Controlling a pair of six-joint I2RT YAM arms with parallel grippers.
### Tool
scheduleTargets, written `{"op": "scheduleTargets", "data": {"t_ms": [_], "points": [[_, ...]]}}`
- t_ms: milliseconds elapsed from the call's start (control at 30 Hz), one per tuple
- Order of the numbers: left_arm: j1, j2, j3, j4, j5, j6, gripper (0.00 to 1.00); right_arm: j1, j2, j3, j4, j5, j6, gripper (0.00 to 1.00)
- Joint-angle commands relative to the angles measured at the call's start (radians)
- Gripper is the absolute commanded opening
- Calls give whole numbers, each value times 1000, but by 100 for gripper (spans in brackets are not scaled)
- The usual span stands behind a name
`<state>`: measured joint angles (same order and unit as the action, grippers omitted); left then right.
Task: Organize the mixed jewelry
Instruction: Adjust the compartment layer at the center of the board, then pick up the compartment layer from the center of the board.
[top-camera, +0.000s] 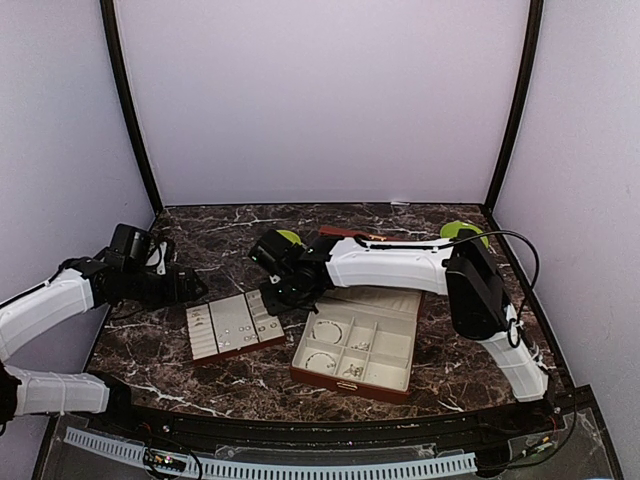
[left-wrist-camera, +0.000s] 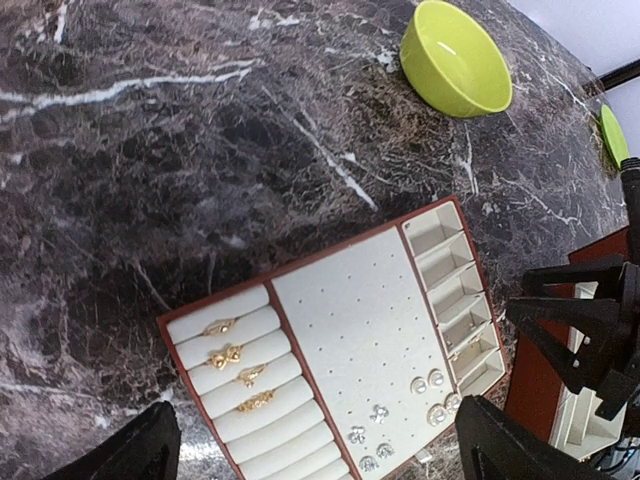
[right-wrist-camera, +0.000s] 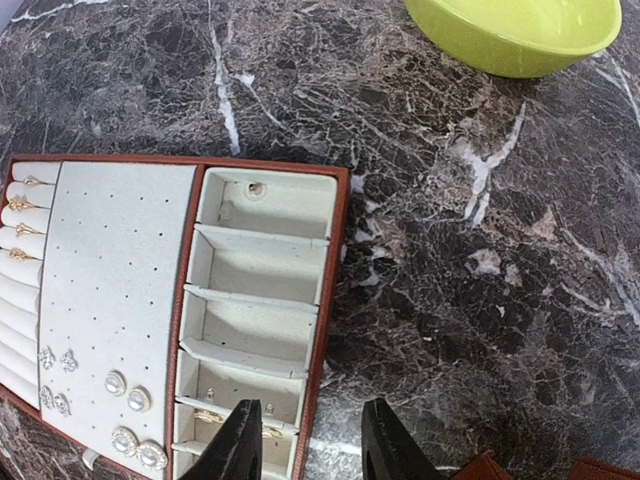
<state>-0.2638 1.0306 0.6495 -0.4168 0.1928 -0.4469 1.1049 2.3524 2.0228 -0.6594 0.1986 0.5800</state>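
Cream-lined tray (right-wrist-camera: 322, 300) has its rim between the half-parted, empty jaws of my right gripper (right-wrist-camera: 310, 445); I'd centre over the gold piece (right-wrist-camera: 214, 416) first, then pinch low.

Four gold rings (left-wrist-camera: 226, 356) slotted in tray (left-wrist-camera: 330, 300) rolls, studs (left-wrist-camera: 437, 413) pinned beside them, silvery hoops (top-camera: 327, 331) loose in box (top-camera: 395, 345) compartments

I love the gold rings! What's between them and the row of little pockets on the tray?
A cream panel dotted with holes, holding pearl and sparkly earrings, seen in the left wrist view.
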Motion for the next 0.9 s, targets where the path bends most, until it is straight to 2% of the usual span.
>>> {"op": "scheduleTargets", "data": {"t_ms": [0, 867], "points": [[5, 15, 68, -31, -54, 99, 99, 0, 22, 16, -4, -20, -3, 33], [7, 40, 81, -26, -91, 131, 99, 0, 123, 84, -41, -22, 9, 20]]}}
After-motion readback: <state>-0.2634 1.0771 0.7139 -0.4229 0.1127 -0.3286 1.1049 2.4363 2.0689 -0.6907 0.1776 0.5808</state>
